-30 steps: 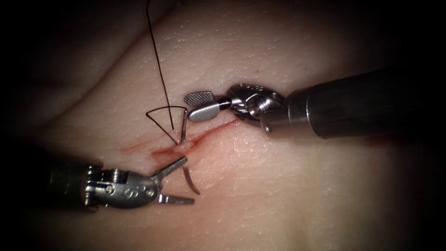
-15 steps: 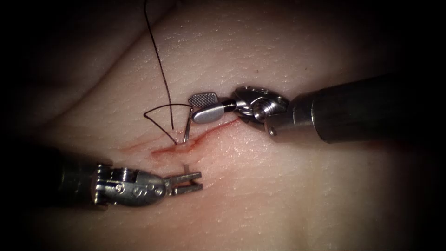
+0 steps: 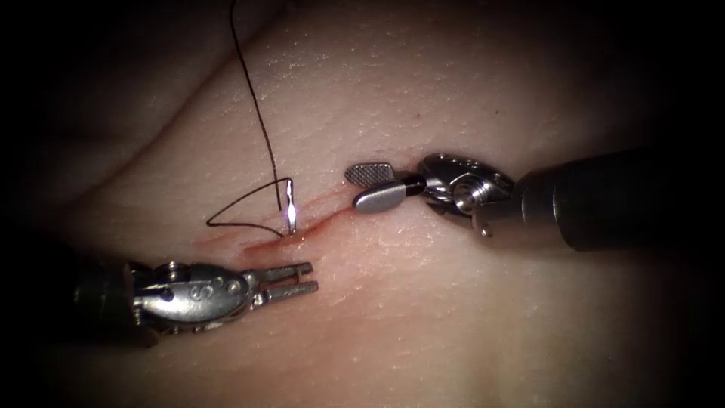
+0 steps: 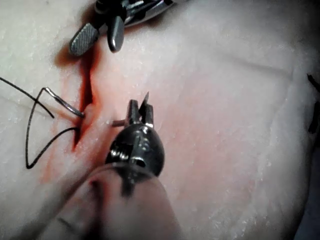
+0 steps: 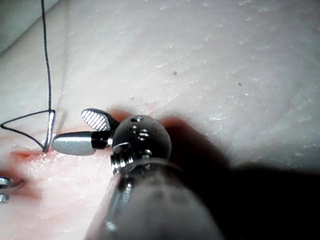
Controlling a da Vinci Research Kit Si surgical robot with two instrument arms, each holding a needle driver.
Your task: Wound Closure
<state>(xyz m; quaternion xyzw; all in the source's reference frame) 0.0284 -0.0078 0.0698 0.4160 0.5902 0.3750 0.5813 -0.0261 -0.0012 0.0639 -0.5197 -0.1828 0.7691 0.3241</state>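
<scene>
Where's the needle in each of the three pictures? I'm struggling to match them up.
Endoscope view: the needle stands in the cut, left of centre, thread on its upper end.
Left wrist view: the needle enters the cut's red edge, beyond the left tool.
Right wrist view: the needle stands just past the open, empty right tool.
Shared landmark: the red cut.

The needle stood in the tissue at the cut, its tail end up, thread trailing away and looping to the left. The left tool lay just below the cut, jaws slightly parted, holding nothing. The right tool hung open to the right, holding nothing.
</scene>
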